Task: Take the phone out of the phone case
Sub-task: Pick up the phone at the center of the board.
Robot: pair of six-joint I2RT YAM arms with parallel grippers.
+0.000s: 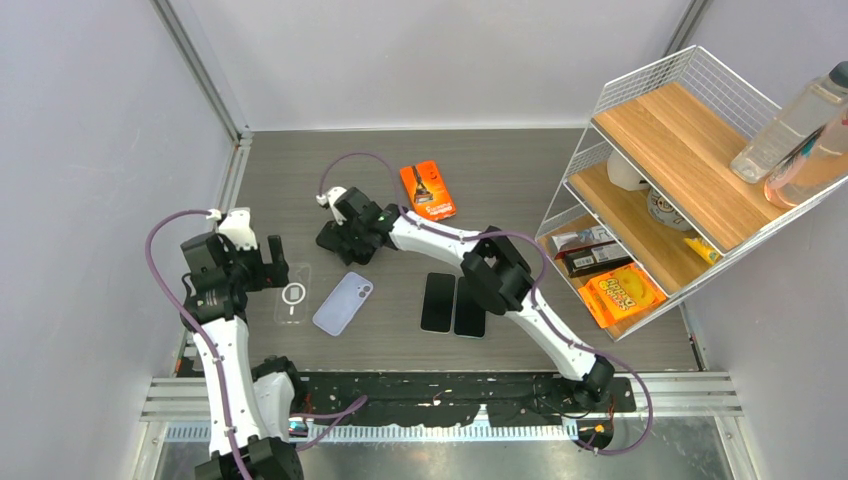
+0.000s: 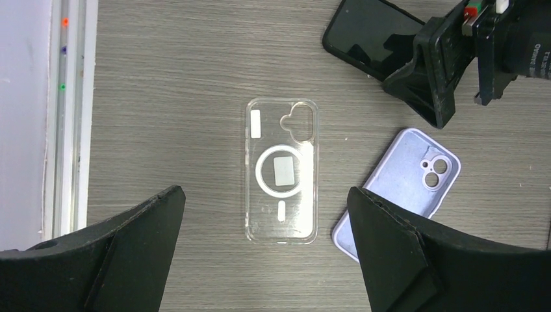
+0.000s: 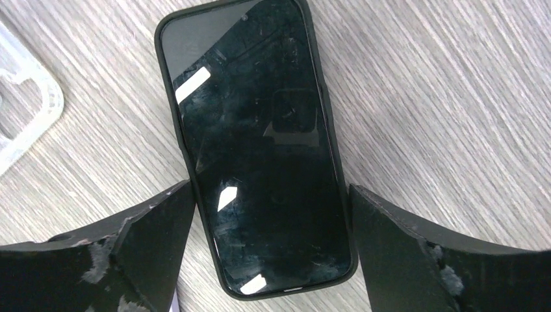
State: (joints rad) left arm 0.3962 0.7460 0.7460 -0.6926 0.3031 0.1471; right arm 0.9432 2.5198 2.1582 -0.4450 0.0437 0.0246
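Note:
A phone with a dark screen, in a black phone case (image 3: pixel 256 143), lies flat on the table. My right gripper (image 3: pixel 271 195) is open and straddles its lower end, with a fingertip (image 3: pixel 175 201) close against each long side. In the top view that gripper (image 1: pixel 338 238) hides most of the phone. The phone's corner (image 2: pixel 370 36) shows in the left wrist view behind the right gripper (image 2: pixel 448 65). My left gripper (image 2: pixel 265 195) hangs wide open over an empty clear case (image 2: pixel 281 170), holding nothing.
An empty lilac case (image 1: pixel 343 303) lies right of the clear case (image 1: pixel 293 293). Two bare black phones (image 1: pixel 452 304) lie side by side mid-table. An orange packet (image 1: pixel 427 190) lies farther back. A wire shelf (image 1: pixel 680 170) with boxes and bottles stands at the right.

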